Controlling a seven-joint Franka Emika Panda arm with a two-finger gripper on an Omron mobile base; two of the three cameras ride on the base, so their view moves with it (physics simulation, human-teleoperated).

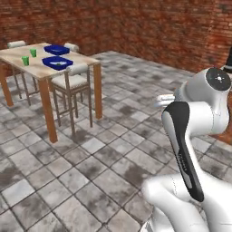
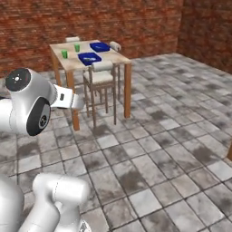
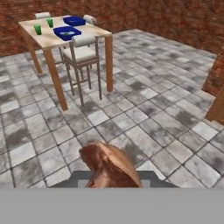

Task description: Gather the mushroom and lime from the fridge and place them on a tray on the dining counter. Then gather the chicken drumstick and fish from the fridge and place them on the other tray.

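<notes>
Across the grey stone-tiled floor [image 3: 144, 100], at far left, the beige-topped wooden dining counter [image 3: 43, 39] carries two deep-blue rectangular trays [image 3: 67, 32]; nearer, at centre, the gripper [image 3: 111, 175] is clamped on the reddish-brown chicken drumstick [image 3: 109, 164].

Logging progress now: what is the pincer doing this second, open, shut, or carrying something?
Pincer: shut on the chicken drumstick.
</notes>
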